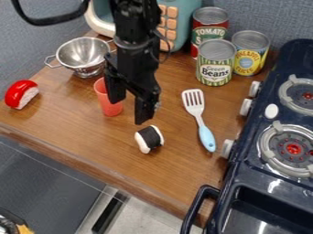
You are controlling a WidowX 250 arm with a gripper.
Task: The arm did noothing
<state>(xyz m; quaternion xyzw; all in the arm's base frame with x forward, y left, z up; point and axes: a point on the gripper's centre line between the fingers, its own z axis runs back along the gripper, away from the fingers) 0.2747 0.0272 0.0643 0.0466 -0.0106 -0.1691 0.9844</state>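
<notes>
Brown wooden surface (67, 119) lies below the arm (136, 55), which hangs from twelve o'clock, jaws open and empty. Task names no object; its step seems only waiting, so next move needs stillness.

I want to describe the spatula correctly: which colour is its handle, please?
The spatula's handle is light blue, seen best in the camera view.

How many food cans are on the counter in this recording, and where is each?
3. The red can stands furthest back, the green-striped can in front of it, and the yellow-and-blue can right of both, near the stove. The arm may hide others.
</notes>
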